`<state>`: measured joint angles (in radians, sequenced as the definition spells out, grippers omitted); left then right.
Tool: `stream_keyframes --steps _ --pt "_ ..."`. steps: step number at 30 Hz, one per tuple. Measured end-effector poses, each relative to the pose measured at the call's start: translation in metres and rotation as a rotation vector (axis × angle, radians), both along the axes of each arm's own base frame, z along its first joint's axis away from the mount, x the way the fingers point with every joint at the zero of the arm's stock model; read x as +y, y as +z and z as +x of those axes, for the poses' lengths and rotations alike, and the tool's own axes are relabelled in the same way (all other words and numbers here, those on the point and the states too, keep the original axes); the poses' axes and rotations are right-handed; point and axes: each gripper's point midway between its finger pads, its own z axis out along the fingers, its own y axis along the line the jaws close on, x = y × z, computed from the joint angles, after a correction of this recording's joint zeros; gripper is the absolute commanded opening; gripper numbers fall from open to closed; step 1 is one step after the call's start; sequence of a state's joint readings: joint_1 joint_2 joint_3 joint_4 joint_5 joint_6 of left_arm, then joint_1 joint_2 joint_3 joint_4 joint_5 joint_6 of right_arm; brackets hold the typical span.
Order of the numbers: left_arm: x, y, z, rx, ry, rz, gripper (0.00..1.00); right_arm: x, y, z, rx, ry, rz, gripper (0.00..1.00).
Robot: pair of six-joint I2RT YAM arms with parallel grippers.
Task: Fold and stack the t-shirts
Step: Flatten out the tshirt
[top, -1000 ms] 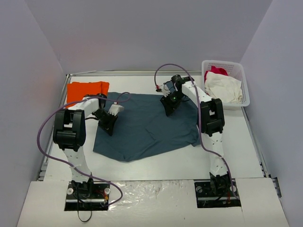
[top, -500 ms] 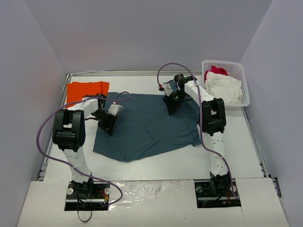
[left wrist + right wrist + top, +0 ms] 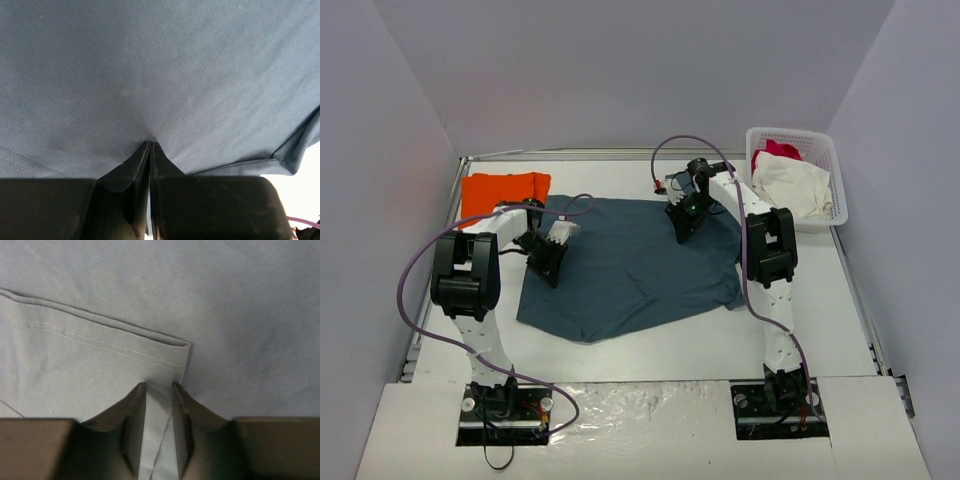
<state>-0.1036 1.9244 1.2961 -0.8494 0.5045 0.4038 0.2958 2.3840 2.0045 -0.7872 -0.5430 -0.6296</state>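
The slate-blue t-shirt (image 3: 630,265) lies spread flat in the middle of the table. The orange t-shirt (image 3: 505,190) sits folded at the back left corner. My left gripper (image 3: 547,266) is down on the blue shirt's left edge, and in the left wrist view it (image 3: 151,144) is shut tight with a pinch of that cloth (image 3: 165,75) in its tips. My right gripper (image 3: 682,228) presses on the shirt's back right part. In the right wrist view it (image 3: 159,386) has narrowed onto a fold of blue cloth just below a stitched hem (image 3: 100,337).
A white basket (image 3: 840,190) stands at the back right with a white garment (image 3: 790,185) and a red-pink garment (image 3: 775,150) in it. A raised rail (image 3: 455,200) borders the table's left side. Purple cables loop over both arms.
My right gripper shifted a little toward the back right over the blue shirt, and its jaws drew closer together on the cloth. The left arm and the shirts have not moved.
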Motion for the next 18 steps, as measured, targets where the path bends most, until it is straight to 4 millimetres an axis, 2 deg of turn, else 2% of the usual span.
stream_keyframes --steps 3,6,8,14,18 --pt "-0.0001 0.0 -0.0001 0.0 0.0 0.0 0.02 0.0008 0.0006 -0.0016 0.004 0.002 0.004 0.31" --pt "-0.0001 0.0 -0.0001 0.0 0.0 0.0 0.02 0.0027 0.0006 -0.0025 0.005 0.007 0.004 0.31" --pt "0.0 0.0 -0.0002 0.001 0.0 0.0 0.02 0.0031 0.0005 -0.0026 0.003 0.009 0.002 0.28" --pt "-0.0002 0.0001 -0.0003 0.001 0.0 -0.002 0.02 0.004 -0.0015 -0.0018 -0.011 0.023 -0.016 0.0" --pt "-0.0004 0.0 -0.0005 0.003 0.0 -0.003 0.02 0.0069 -0.0026 -0.004 -0.011 0.032 -0.023 0.0"
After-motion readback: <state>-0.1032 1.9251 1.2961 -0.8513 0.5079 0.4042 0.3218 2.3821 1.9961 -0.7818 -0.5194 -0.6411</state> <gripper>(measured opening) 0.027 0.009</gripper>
